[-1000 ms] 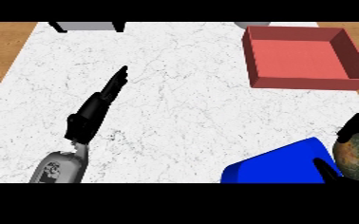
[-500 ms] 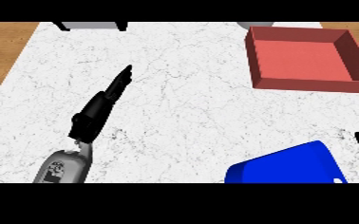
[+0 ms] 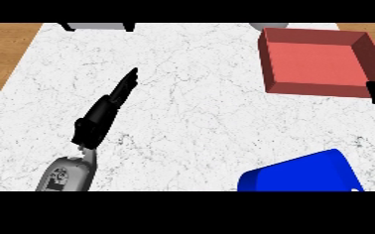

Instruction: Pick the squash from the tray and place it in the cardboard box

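The squash is not in sight, neither in the red open-topped square box (image 3: 315, 62) at the far right nor in the blue smooth-walled tray (image 3: 304, 174) at the near edge. A black sliver beside the box is probably the right hand (image 3: 371, 91); I cannot tell what it grasps. A release short of the box would land the squash on the white marbled bench (image 3: 198, 104). The left hand (image 3: 102, 114) lies released, fingers straight.

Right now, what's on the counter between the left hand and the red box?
Nothing. In the head view, only bare marbled counter runs from the left hand to the red box; the blue container sits lower, off that line.
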You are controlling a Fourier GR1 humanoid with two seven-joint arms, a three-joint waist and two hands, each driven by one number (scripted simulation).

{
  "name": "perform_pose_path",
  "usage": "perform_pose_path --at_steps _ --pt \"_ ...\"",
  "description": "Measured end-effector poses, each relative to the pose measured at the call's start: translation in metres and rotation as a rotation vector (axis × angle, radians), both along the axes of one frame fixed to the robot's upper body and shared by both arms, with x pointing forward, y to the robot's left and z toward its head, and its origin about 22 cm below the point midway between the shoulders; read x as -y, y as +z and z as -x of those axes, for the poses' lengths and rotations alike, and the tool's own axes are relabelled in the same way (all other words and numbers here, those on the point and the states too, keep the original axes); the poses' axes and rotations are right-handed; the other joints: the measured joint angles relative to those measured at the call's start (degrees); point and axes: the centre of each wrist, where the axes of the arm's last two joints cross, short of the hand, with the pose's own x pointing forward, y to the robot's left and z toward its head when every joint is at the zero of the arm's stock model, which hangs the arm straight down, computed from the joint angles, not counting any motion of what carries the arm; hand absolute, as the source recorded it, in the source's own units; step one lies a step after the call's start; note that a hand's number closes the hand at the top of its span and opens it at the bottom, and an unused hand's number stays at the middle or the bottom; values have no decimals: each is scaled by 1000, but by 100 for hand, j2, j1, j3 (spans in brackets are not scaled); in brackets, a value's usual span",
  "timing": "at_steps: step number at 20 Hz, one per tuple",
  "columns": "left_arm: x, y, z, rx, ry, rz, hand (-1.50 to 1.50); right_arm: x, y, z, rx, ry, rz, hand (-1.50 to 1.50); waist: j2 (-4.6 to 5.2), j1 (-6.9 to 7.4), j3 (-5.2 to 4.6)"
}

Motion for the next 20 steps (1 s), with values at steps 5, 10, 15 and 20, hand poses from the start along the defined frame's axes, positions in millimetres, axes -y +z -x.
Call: perform_pose_path --at_steps 5,10,15,20 --pt "2 3 -5 -3 -3 -4 0 1 2 -36 0 -29 -29 150 4 9 1" --pt "2 2 -5 1 -11 -8 0 9 -3 -71 -2 -73 6 150 9 22 3" --pt "9 4 -11 4 -11 -2 0 11 -25 -103 -30 -90 64 150 17 38 4" --pt "5 1 -8 4 -10 -1 0 22 -55 -126 -71 -113 97 150 23 55 6"
